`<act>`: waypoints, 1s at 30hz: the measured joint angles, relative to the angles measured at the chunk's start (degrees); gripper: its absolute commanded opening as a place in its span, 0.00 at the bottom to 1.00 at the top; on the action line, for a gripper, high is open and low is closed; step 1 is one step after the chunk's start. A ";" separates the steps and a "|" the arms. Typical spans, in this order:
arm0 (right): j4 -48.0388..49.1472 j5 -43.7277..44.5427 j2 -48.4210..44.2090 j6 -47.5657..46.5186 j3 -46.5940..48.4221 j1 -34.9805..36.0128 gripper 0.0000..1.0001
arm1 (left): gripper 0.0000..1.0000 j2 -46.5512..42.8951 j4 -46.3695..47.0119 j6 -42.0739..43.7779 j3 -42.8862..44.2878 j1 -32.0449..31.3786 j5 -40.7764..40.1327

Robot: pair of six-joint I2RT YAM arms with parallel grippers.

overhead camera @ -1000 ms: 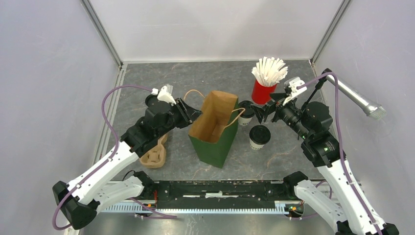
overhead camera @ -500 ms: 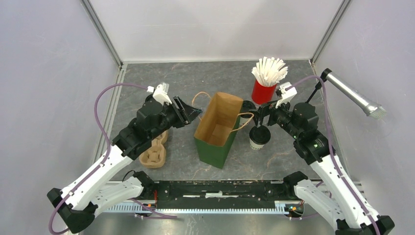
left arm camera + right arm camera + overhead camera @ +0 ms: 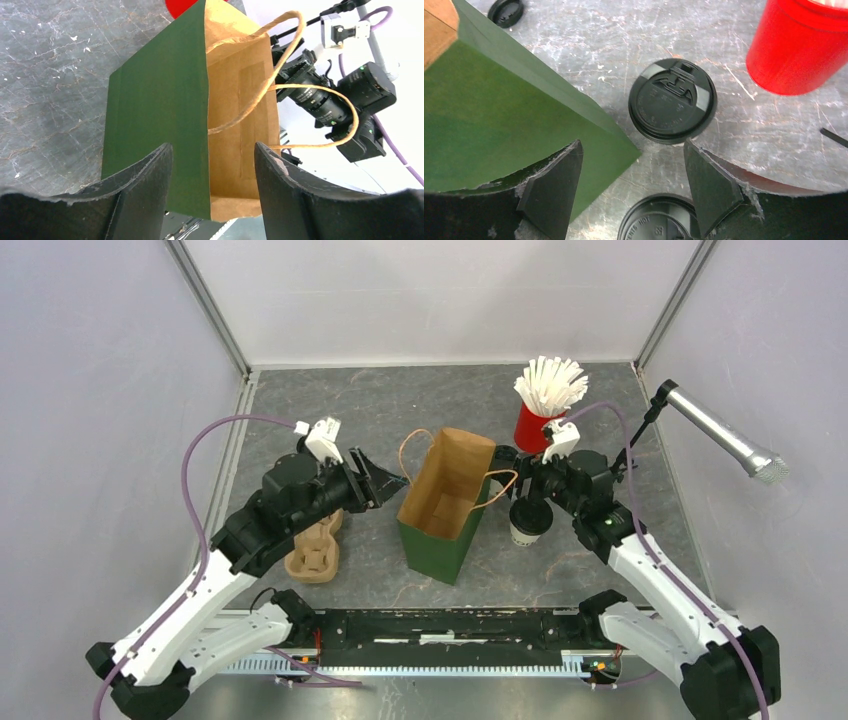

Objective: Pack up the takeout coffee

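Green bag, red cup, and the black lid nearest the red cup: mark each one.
green bag (image 3: 435, 545), top external view, on its green front face.
red cup (image 3: 799, 50), right wrist view, on its side wall.
black lid (image 3: 672, 100), right wrist view, at the centre of its top.

We see a tall green paper bag (image 3: 440, 540) standing open-mouthed at the middle of the grey marbled table (image 3: 380, 400), brown inside, with a tan rope handle (image 3: 412, 445) arching off its far-left rim and another off its right rim. Behind it to the right stands a red cup (image 3: 535, 428) stuffed with white straws (image 3: 550, 385) that fan outward. A brown moulded-pulp carrier (image 3: 315, 558) lies partly hidden to the bag's left, and a silver microphone (image 3: 725, 440) juts in at the right wall.
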 measured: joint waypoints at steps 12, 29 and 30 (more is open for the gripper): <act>11.06 -5.77 7.93 2.29 -0.94 0.00 0.80 | 0.69 -2.38 -1.55 0.63 0.31 0.00 0.33; 14.45 -8.20 18.53 1.18 4.17 0.00 0.80 | 0.72 5.20 -3.43 12.13 8.02 0.00 -3.48; 14.60 -8.33 19.21 1.11 4.57 0.00 0.81 | 0.72 5.44 -3.19 12.55 8.50 0.00 -3.65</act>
